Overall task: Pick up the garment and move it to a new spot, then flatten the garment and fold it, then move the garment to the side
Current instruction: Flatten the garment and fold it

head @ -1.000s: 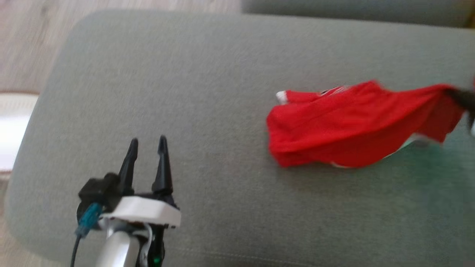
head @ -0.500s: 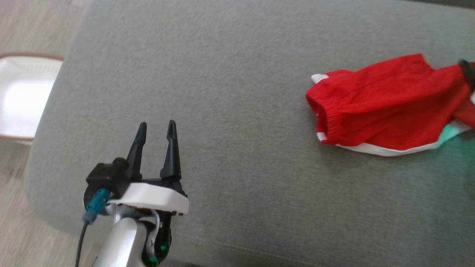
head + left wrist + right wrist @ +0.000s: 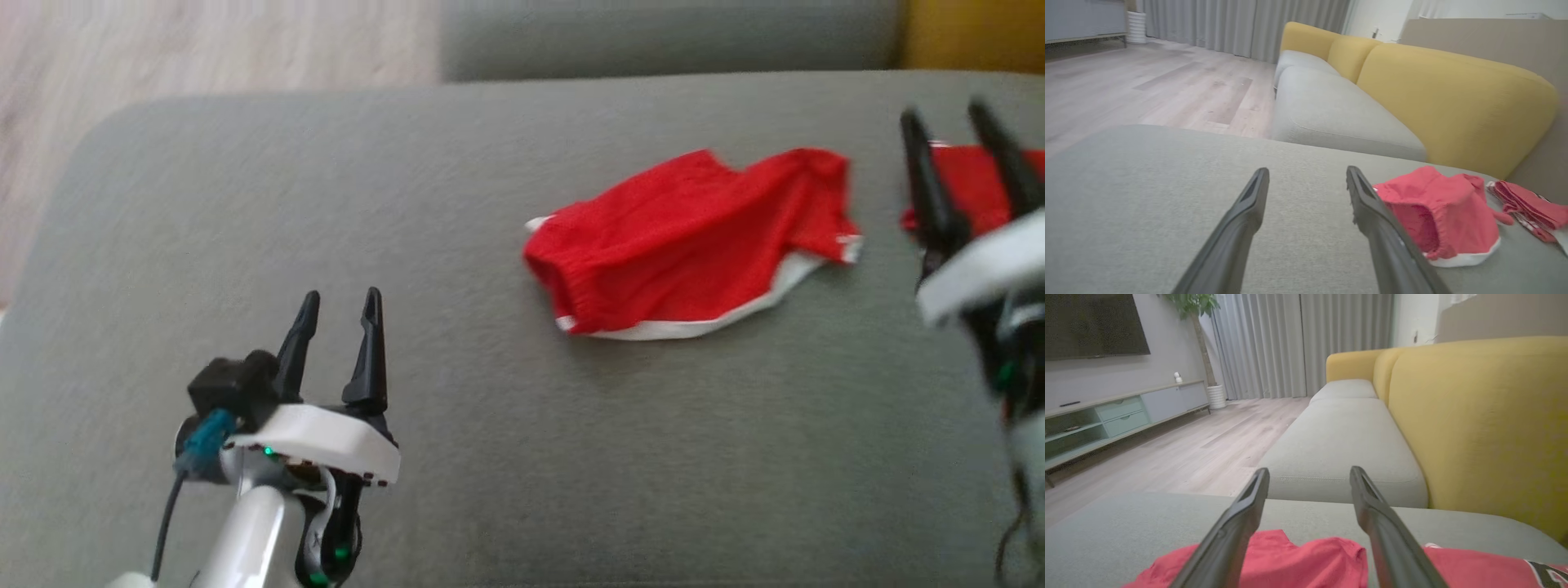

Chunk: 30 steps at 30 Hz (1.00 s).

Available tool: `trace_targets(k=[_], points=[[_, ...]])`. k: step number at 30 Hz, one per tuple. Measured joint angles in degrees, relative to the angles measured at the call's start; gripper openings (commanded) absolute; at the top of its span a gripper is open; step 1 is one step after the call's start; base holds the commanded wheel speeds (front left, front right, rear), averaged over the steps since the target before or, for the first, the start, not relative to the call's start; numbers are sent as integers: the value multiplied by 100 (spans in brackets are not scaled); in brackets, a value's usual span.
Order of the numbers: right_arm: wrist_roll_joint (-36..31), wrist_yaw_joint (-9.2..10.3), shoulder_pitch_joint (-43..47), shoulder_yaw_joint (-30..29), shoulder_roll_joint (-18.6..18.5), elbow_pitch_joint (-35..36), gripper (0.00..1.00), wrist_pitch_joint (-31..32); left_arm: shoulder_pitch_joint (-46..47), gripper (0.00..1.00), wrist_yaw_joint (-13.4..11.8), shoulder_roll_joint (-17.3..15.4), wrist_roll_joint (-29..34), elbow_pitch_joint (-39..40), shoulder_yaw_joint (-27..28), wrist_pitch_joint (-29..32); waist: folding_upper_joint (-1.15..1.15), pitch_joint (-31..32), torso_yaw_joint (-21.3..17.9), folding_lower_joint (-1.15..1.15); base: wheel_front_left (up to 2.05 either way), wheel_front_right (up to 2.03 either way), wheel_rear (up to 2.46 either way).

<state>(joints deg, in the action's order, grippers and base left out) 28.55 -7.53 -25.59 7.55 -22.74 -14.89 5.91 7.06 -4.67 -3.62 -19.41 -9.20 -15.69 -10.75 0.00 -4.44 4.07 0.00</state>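
**A:** Where is the garment?

**B:** The red garment (image 3: 686,245) lies crumpled on the grey seat cushion (image 3: 490,457), right of middle in the head view. It has white trim along its near edge, and neither gripper is on it.

**A:** And the grippers?

**B:** The left gripper (image 3: 341,296) hovers over the cushion at the lower left, well apart from the garment. Its fingers are spread with nothing between them. The right gripper (image 3: 944,114) is at the right edge, just beside the garment's right end, and its fingers are also apart and empty.

**A:** What's in the way?

**B:** A second red cloth (image 3: 967,188) lies behind the right gripper's fingers, near the garment, with a strip of grey between the two. I cannot tell whether the fingertips touch it. The right wrist view shows a dark printed patch at its edge. Plain grey fabric runs from the left gripper across to the garment.

**A:** What's around them?

**B:** A yellow backrest (image 3: 1453,94) rises behind the cushion, and another grey seat (image 3: 1331,110) continues beyond it. There is pale wood floor (image 3: 204,49) to the left and grey curtains (image 3: 1298,343) at the far wall. A low cabinet (image 3: 1126,408) stands under a dark screen (image 3: 1094,324), with a plant in a white pot (image 3: 1216,396) beside it
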Motion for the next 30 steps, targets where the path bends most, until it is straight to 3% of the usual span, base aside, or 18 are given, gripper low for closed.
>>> trace_targets(k=[7,11,15,16,19,22,27,30], points=[[-531,0,1795,-421,831,972,100,-690,-291,100,-96,-3,-282,379,40,604,0,359,-592,0,0,0,0],[-581,0,2243,-468,1177,1147,100,-749,-300,100,-75,-82,-397,409,-11,1110,0,412,-838,0,0,0,0],[-598,0,2264,-572,1338,1274,100,-777,441,100,201,-300,-740,53,-121,2550,0,371,-1018,0,0,0,0],[-598,0,2264,-572,1338,1274,100,-777,441,100,201,-300,-740,53,-121,2550,0,371,-1018,0,0,0,0],[-631,0,2257,-603,1370,1304,100,-792,1110,100,488,-516,-909,-417,-425,3789,0,295,-1143,0,0,0,0],[-630,0,2233,-584,1496,1284,100,-823,1545,100,736,-482,-1485,-797,-389,4556,0,192,-1306,0,0,0,0],[-626,0,2088,-514,1534,1135,100,-923,1975,100,950,-493,-1897,-1382,-402,5290,0,20,-1610,0,0,0,0],[-586,0,2003,-421,1571,1055,100,-1004,2206,100,979,-492,-1967,-1703,-398,5356,0,-104,-1777,0,0,0,0]])
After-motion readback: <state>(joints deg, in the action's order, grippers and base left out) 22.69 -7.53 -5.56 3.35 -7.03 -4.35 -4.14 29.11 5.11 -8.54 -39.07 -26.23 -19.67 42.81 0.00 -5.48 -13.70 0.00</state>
